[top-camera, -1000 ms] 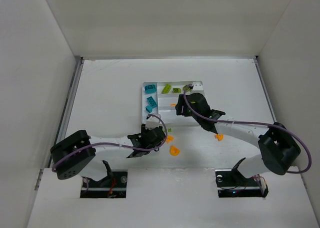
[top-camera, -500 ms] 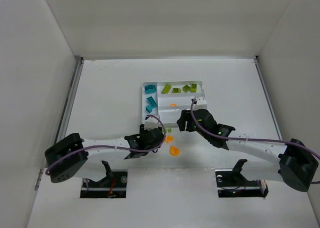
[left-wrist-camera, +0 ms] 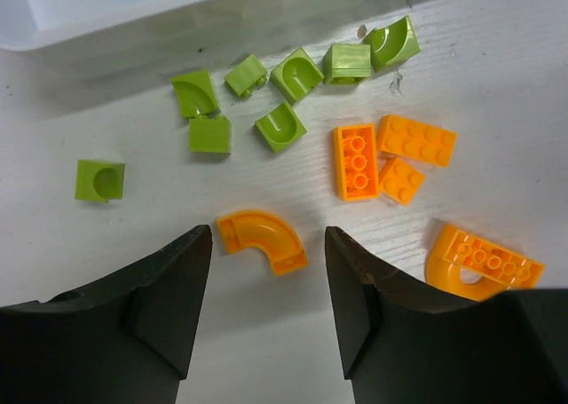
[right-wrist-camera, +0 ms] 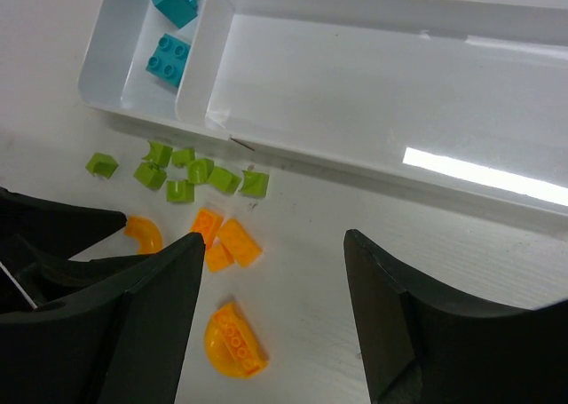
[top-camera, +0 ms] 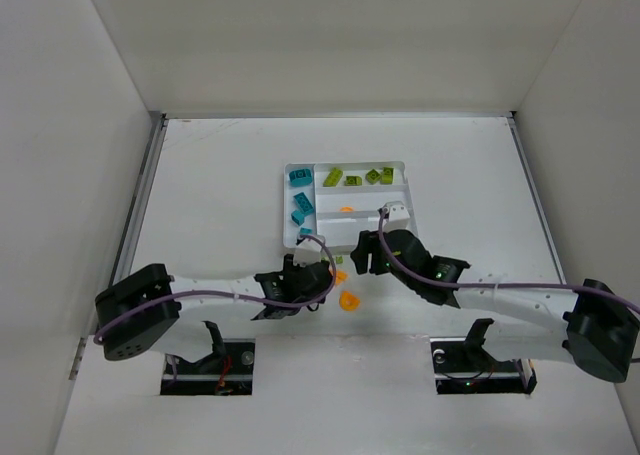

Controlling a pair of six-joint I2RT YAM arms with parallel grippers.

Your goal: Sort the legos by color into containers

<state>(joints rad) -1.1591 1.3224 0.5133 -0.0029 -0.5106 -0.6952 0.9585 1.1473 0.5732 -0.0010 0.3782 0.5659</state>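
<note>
- Two claws are shown with jaws apart and nothing held. The left claw (left-wrist-camera: 266, 244) is poised over an orange arch (left-wrist-camera: 262, 238). The right claw (right-wrist-camera: 272, 244) has been drawn back within the last second from over the tray (right-wrist-camera: 197, 58) to the loose pile.
- Lime pieces (left-wrist-camera: 280, 124) and orange bricks (left-wrist-camera: 355, 160) are left unsorted on the table just outside the tray wall. Teal bricks (right-wrist-camera: 169, 53) are already binned, so sorting is judged partly done.
- A matte white table (top-camera: 220, 175) is enclosed by plain white walls (top-camera: 340, 45).
</note>
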